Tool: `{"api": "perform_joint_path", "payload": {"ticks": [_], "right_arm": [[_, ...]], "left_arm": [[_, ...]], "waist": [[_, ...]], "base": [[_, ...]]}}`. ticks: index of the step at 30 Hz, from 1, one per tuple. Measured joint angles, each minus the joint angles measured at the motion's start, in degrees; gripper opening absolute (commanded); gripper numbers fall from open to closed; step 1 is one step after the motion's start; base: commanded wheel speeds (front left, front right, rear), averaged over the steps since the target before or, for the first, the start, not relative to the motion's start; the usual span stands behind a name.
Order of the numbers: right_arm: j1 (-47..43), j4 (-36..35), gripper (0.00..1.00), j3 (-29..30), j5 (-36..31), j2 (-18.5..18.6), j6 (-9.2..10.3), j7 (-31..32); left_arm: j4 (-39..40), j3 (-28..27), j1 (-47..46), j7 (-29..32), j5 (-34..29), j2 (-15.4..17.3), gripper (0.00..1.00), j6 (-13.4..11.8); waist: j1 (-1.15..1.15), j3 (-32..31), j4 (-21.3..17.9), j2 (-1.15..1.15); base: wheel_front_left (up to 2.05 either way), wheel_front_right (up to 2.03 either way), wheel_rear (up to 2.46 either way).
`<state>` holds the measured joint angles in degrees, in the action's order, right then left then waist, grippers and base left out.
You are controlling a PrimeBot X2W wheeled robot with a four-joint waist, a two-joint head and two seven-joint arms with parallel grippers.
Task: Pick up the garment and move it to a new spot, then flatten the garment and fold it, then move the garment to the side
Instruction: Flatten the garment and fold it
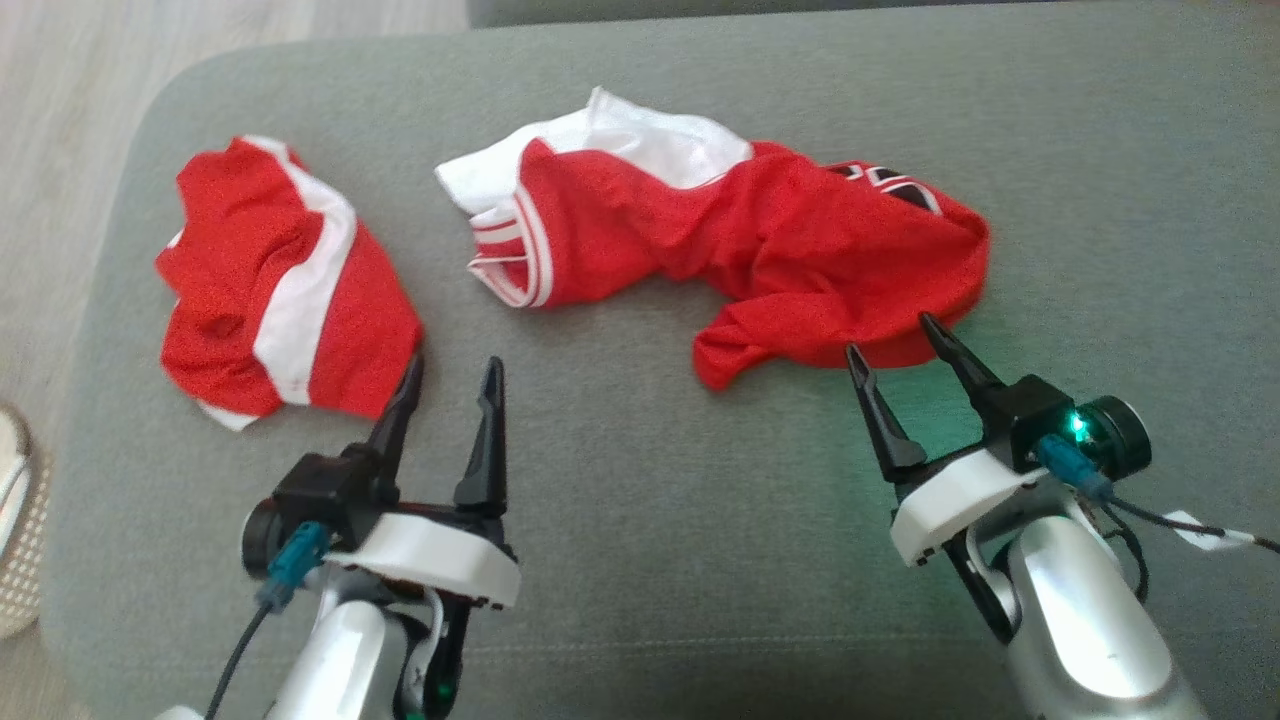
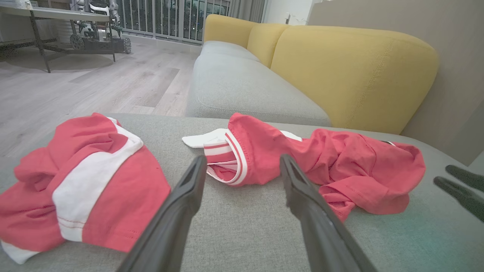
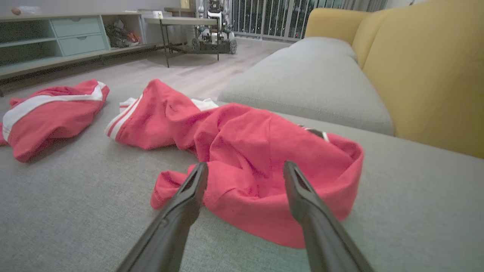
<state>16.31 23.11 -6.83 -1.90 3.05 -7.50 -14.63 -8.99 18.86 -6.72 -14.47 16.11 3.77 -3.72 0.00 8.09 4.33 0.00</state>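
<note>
1. Red knit cloth with a fine, slightly pebbled weave: the garment [image 1: 760, 250] lies crumpled on the grey cushion [image 1: 650, 520], from the cushion's middle towards its right side. It is twisted into a long rumpled band with deep soft folds.
2. At the garment's end nearer the cushion's left, a smooth white panel spreads out flat, edged by a ribbed trim striped red and white. At the opposite end there is a bit of dark print, and the hem curls into a rounded lobe.
3. My right gripper [image 1: 888, 335] hovers over the cushion's near right part. Its two dark tapered fingers are spread wide and hold nothing. The tips are at that rounded hem, but I cannot tell whether they touch it.
4. My left gripper [image 1: 452, 362] is over the cushion's near left part, fingers likewise parted and empty.
5. Just beyond my left fingertips, towards the cushion's rounded left corner, sits a smaller red piece [image 1: 280, 290], bunched up, with a broad white stripe across it. It lies apart from the garment.
6. The cushion is a coarse woven fabric with a seam along its near edge.
7. Beyond the cushion's far side stands a padded yellow backrest [image 2: 351, 75], and pale wood-plank floor [image 1: 60, 100] lies past its left edge.
</note>
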Motion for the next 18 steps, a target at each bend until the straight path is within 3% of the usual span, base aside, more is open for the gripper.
{"api": "perform_joint_path", "payload": {"ticks": [5,11,12,13,18], "right_arm": [[3.13,8.89,1.0,2.99,-1.0,0.03,0.0,0.01],[6.47,14.34,1.0,3.89,-1.93,0.07,0.0,0.0],[6.99,15.97,0.09,3.72,-1.81,0.05,-0.01,0.02],[7.11,16.4,0.0,4.01,-1.8,-0.07,-0.01,0.01],[8.09,14.6,0.0,6.78,-1.94,0.03,-0.01,0.01]], "left_arm": [[-0.77,0.82,-1.26,0.0,-0.43,-0.73,1.0,0.79],[-0.92,1.02,-1.9,0.0,-0.49,-0.83,1.0,1.19],[-0.92,1.11,-1.91,0.0,-0.48,-0.85,1.0,1.18],[-0.92,1.21,-1.9,0.0,-0.47,-0.86,1.0,1.16],[-0.93,1.41,-1.9,0.0,-0.2,-0.93,1.0,0.6]], "waist": [[0.0,1.82,3.54,0.0],[0.0,3.03,6.3,0.0],[0.0,3.15,6.56,0.0],[0.0,3.26,6.69,0.0],[0.0,2.68,6.32,0.0]], "base": [[0.0,0.0,0.0],[0.0,0.0,0.0],[0.0,0.0,0.0],[0.0,0.0,0.0],[0.0,0.0,0.0]]}}
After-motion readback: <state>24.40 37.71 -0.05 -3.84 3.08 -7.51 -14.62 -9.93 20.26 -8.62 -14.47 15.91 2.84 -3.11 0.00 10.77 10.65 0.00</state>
